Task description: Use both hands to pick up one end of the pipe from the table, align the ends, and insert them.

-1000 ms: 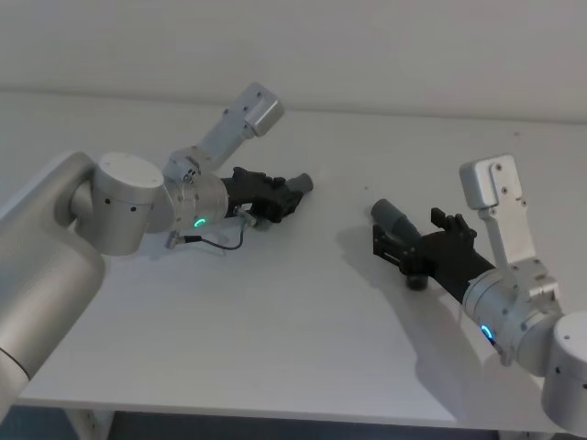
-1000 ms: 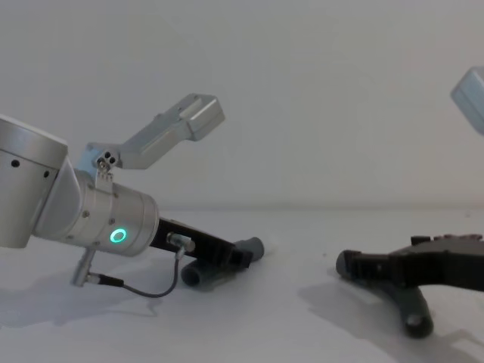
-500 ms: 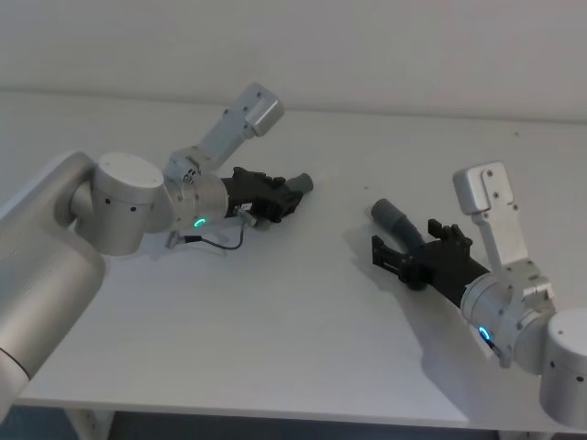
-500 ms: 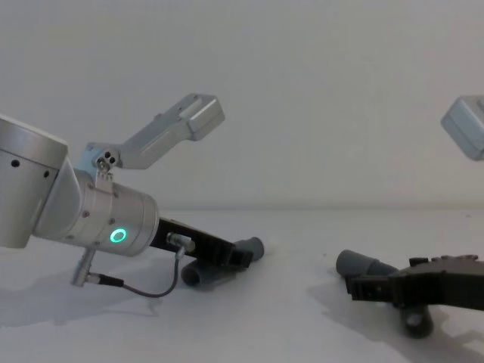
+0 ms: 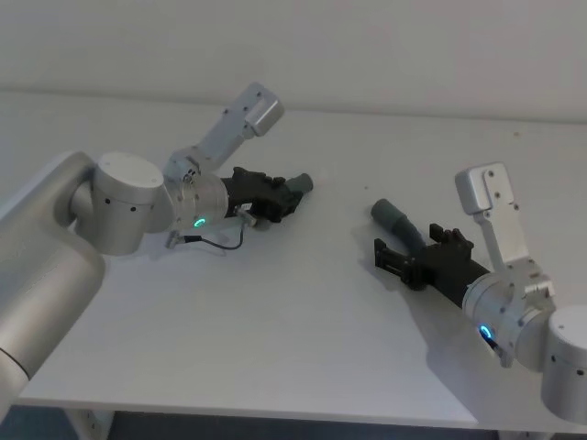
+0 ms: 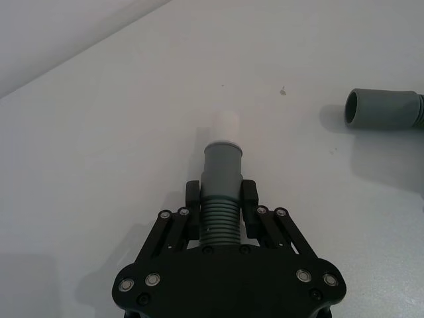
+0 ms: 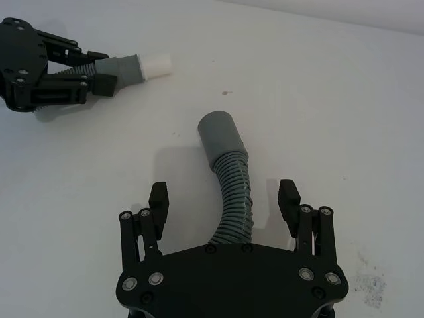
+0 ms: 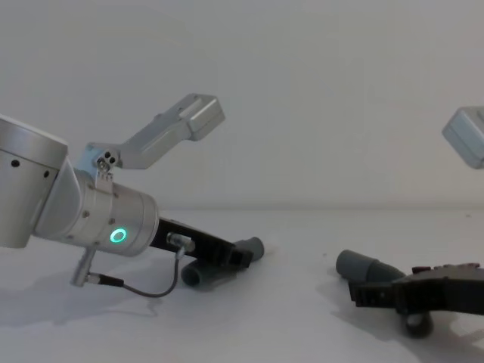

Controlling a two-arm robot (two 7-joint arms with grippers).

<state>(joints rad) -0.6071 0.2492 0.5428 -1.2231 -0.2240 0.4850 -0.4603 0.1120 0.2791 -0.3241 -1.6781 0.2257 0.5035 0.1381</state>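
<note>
My left gripper (image 5: 275,197) (image 6: 220,204) is shut on the ribbed neck of the slimmer grey pipe piece (image 6: 221,179), low over the white table (image 5: 275,321). Its light spigot end (image 6: 228,124) sticks out past the fingertips. In the chest view that gripper (image 8: 231,254) holds the piece (image 8: 252,246) just above the surface. The thicker pipe piece (image 5: 394,218) (image 7: 233,192) lies on the table to the right, with its wide socket end (image 7: 218,132) pointing at the left gripper. My right gripper (image 5: 404,261) (image 7: 224,199) (image 8: 374,292) is open and straddles its ribbed part without touching it.
The table's far edge meets a plain white wall (image 5: 385,55). A thin black cable (image 8: 147,291) loops under the left wrist. A faint speckled smudge (image 7: 368,281) marks the table beside the right gripper.
My right gripper has drawn back along the thicker piece and dropped lower, so the socket end now shows beyond its fingers. The left arm and its piece have not moved.
</note>
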